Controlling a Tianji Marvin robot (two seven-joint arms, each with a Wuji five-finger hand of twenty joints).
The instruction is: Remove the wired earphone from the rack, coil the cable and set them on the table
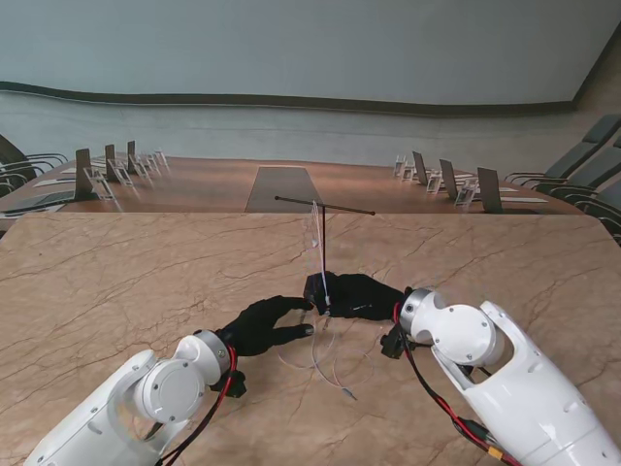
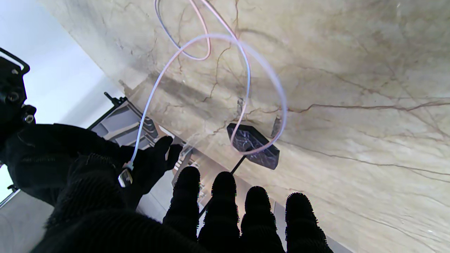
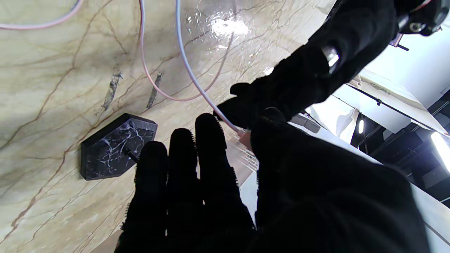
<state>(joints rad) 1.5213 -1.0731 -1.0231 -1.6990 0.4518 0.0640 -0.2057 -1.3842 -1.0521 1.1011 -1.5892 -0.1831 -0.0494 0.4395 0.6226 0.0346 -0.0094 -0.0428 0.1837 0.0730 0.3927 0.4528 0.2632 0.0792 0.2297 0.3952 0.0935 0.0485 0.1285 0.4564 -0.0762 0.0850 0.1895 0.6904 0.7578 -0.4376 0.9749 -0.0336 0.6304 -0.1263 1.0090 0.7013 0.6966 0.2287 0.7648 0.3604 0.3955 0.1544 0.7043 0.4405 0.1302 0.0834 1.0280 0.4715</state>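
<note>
The right hand [image 1: 364, 294] and left hand [image 1: 262, 325] met in the middle of the frame beside the rack [image 1: 321, 248]. The right hand pinched the earphone cable [image 2: 197, 70] in its fingers [image 3: 207, 147]. Loose loops lay on the counter [image 1: 116, 282].

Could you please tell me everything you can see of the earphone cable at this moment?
The thin pale earphone cable, tinted pink to bluish white, looks like soft plastic. It is still on the black T-shaped rack and hangs in loose loops beside the rack's dark marble-patterned base, trailing onto the beige veined marble table nearer to me. One end runs into the black-gloved right hand, pinched at thumb and finger beside a small metallic piece. The black-gloved left hand is close by; its contact is unclear. It is not yet coiled tidily.
</note>
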